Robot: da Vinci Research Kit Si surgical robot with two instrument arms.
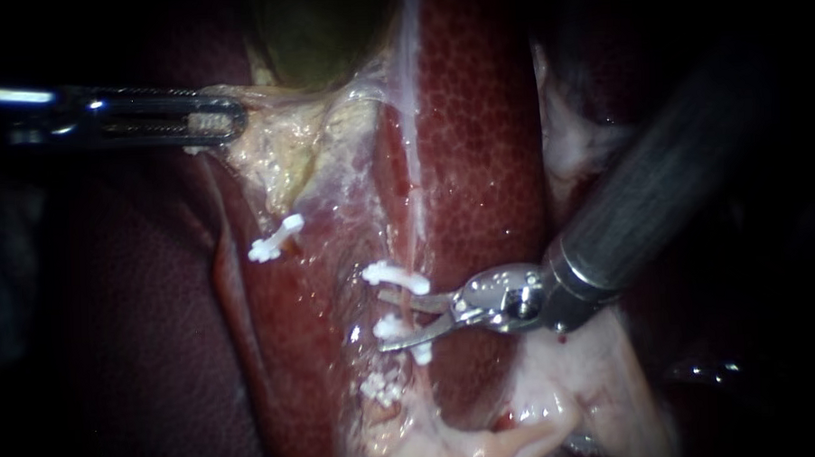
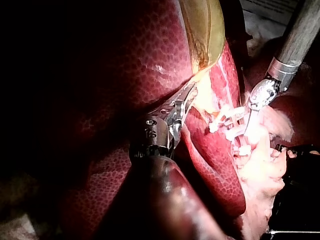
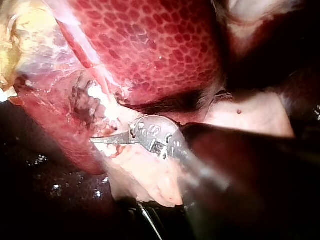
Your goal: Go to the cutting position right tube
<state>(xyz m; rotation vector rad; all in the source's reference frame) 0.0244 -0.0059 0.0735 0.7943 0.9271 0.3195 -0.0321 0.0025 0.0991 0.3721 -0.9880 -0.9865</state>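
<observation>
My right instrument [image 1: 382,321], jaws open astride the right tube [image 1: 416,246], could bite a clip [image 1: 391,328]; my left instrument [image 1: 218,118] grips the gallbladder [image 1: 320,42].

Dark red and mottled, the liver [image 1: 477,136] fills my view and bears everything here; whatever it rests on is lost in darkness. On it lie the yellow-green gallbladder [image 1: 319,33] at the top, a thin pale tube [image 1: 414,192] carrying white clips [image 1: 396,275], and pale fatty tissue [image 1: 558,404] below.

Thin pale right tube [image 1: 418,317], upright, white clips [image 1: 396,275] above and below
</observation>
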